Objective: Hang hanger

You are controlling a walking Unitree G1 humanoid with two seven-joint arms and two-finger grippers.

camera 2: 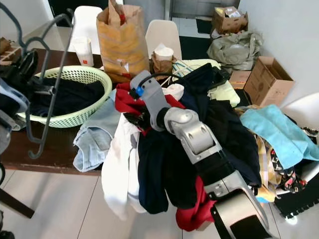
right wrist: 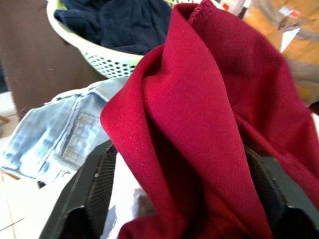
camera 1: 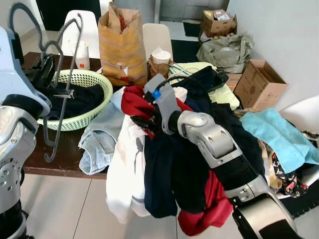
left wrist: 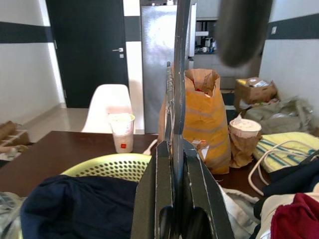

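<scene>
A grey hanger (camera 1: 61,117) is held upright at the left, over the brown table's edge, with my left gripper (camera 1: 44,69) shut on it. In the left wrist view the fingers (left wrist: 172,169) press together on the hanger's bar (left wrist: 178,74). My right gripper (camera 1: 143,122) is in the clothes pile in the middle, open around a fold of a red garment (camera 1: 132,102). The right wrist view shows the red cloth (right wrist: 199,114) bunched between the two black fingers (right wrist: 94,189). White (camera 1: 124,174) and navy (camera 1: 167,169) garments lie under my right forearm.
A light green basket (camera 1: 79,121) with dark clothes sits on the brown table (camera 1: 70,149) beside the hanger. Jeans (camera 1: 99,137) hang off the table edge. Behind stand a paper bag (camera 1: 121,45), a paper cup (camera 1: 82,55) and white chairs. A cardboard box (camera 1: 259,82) and a turquoise cloth (camera 1: 284,134) lie to the right.
</scene>
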